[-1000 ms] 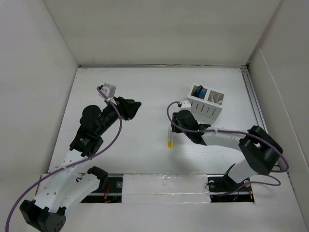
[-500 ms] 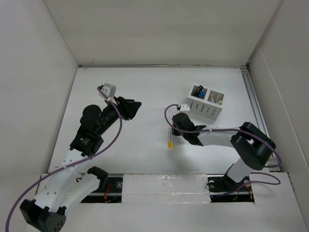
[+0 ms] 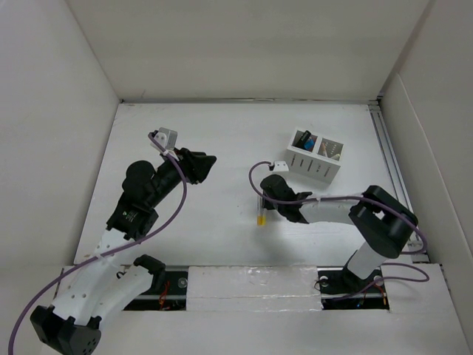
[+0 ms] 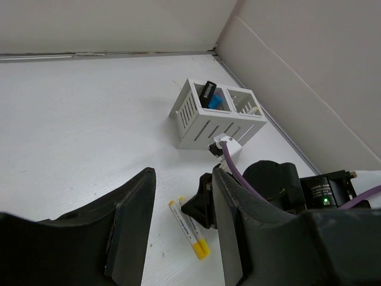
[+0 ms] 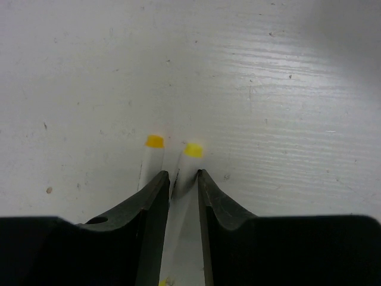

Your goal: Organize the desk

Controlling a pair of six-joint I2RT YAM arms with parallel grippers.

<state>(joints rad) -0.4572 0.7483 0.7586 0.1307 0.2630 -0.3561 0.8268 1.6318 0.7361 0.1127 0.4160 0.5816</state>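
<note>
Two markers [image 4: 189, 232] side by side, organizer [image 4: 199, 128] nearby

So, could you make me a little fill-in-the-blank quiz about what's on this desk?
The two pens have ___ caps.
The right end effector straddles ___ of them.
The white organizer box has ___ compartments.
The left end effector holds ___.
Missing: yellow; one; two; nothing.
</note>
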